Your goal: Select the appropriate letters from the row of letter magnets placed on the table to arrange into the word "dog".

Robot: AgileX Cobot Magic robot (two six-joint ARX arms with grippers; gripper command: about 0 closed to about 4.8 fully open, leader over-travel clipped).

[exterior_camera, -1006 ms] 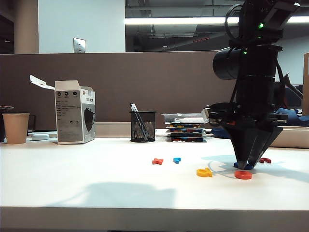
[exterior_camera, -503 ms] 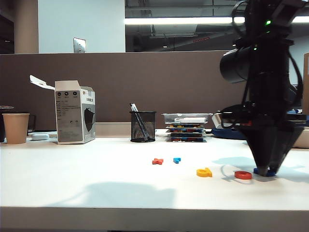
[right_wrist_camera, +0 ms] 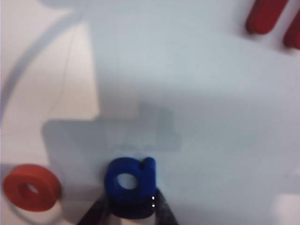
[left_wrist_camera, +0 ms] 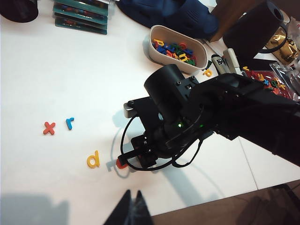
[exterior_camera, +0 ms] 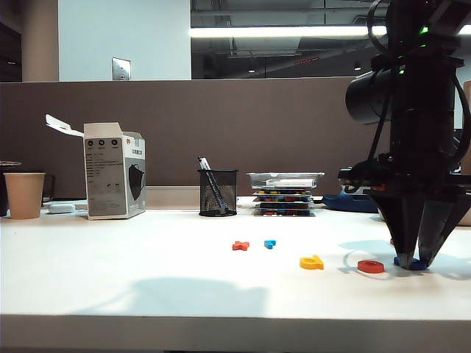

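On the white table [exterior_camera: 147, 279] the yellow letter [exterior_camera: 311, 262] lies with the orange-red ring [exterior_camera: 370, 266] to its right. Right of the ring, my right gripper [exterior_camera: 412, 259] points straight down and is shut on the dark blue letter [exterior_camera: 411, 263] at table level. The right wrist view shows the dark blue letter [right_wrist_camera: 130, 183] pinched between the black fingers [right_wrist_camera: 164, 211], the ring [right_wrist_camera: 32, 187] beside it and the dark red magnet [right_wrist_camera: 265, 16] farther off. My left gripper [left_wrist_camera: 132, 196] is shut and empty, hovering near the table's front edge, with the yellow letter [left_wrist_camera: 93, 160] ahead of it.
The orange cross [exterior_camera: 240, 245] and light blue letter [exterior_camera: 269, 243] lie mid-table. Along the back stand a paper cup [exterior_camera: 23, 195], a box [exterior_camera: 114, 170], a mesh pen cup [exterior_camera: 218, 193] and stacked trays [exterior_camera: 283, 195]. A bowl of spare letters [left_wrist_camera: 178, 47] sits beyond the right arm.
My right gripper has moved to the right and a little toward the front, carrying the dark blue letter from behind the ring to the ring's right side. The left gripper has stayed still.
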